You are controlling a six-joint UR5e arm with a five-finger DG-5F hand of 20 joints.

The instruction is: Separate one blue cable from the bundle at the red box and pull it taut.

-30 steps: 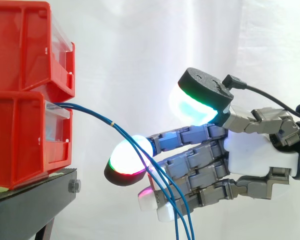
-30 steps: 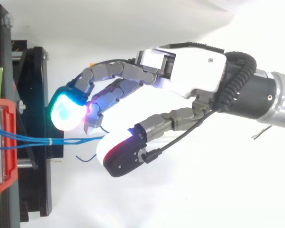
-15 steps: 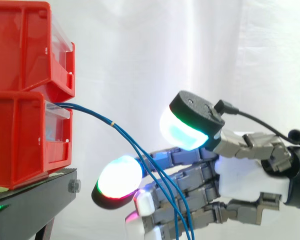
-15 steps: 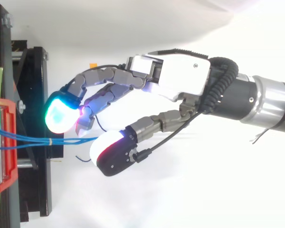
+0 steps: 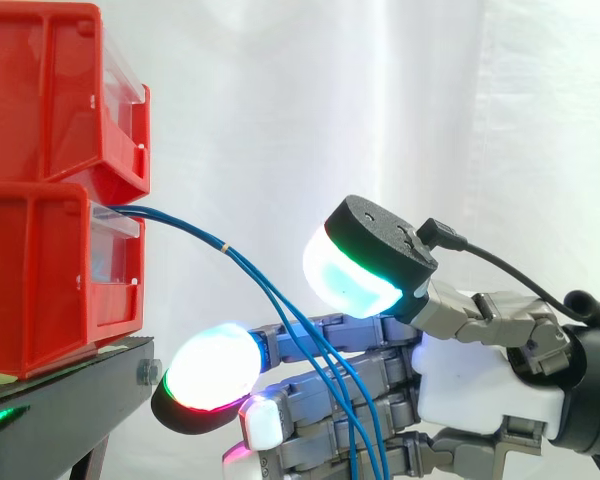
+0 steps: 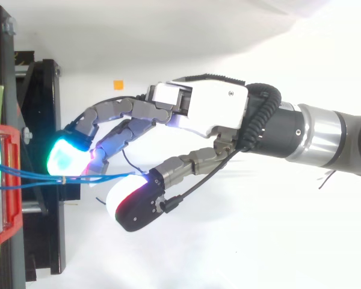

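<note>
- You see red bins (image 5: 50, 250) on a black stand (image 5: 70, 410).
- The cables (image 5: 195, 229) are blue, with one pale band.
- The hand (image 5: 480, 380) is white-grey, its pads (image 5: 348, 282) glowing cyan and red.

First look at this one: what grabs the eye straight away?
The open hand reaching in from the right, its thick pads glowing white, cyan and red. Next, the blue cables arcing out of the red bins on the left and dropping across the hand's fingers.
</note>
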